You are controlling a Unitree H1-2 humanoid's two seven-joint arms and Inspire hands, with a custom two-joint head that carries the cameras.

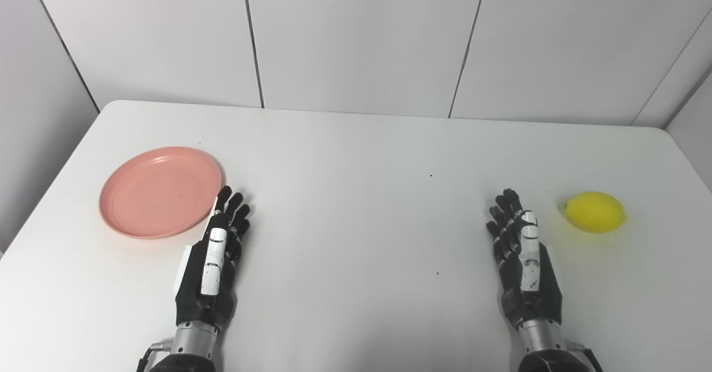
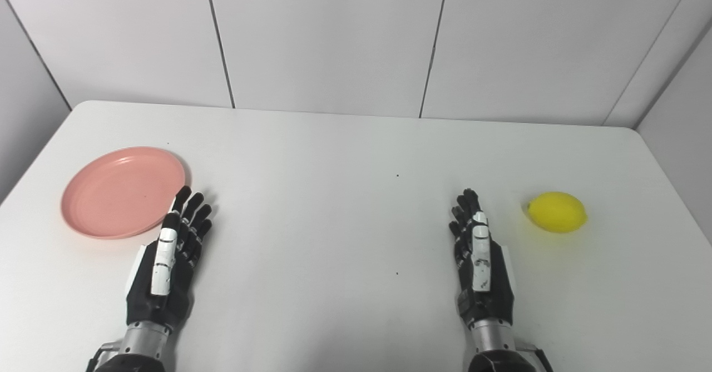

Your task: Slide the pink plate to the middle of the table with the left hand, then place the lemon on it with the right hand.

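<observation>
White wall panels with thin dark seams stand behind a white desk with rounded far corners. A few tiny dark specks mark the desk's surface near its middle.

The pink plate lies flat on the left part of the desk, well away from the middle, and nothing lies in it. The lemon rests on its side on the right part of the desk, casting a faint yellow tint on the surface around it.

Both arms come in from the bottom edge. The left hand is black with a white strip along one finger; it is held edge-up with its fingers stretched forward and slightly spread, gripping nothing. Its fingertips reach just beside the plate's near right rim; whether they touch it cannot be told. The right hand is posed the same way, fingers straight and apart, holding nothing. It is near the lemon, to the lemon's left, with a clear strip of desk between them. The two hands are well apart, with the middle of the desk between them.
</observation>
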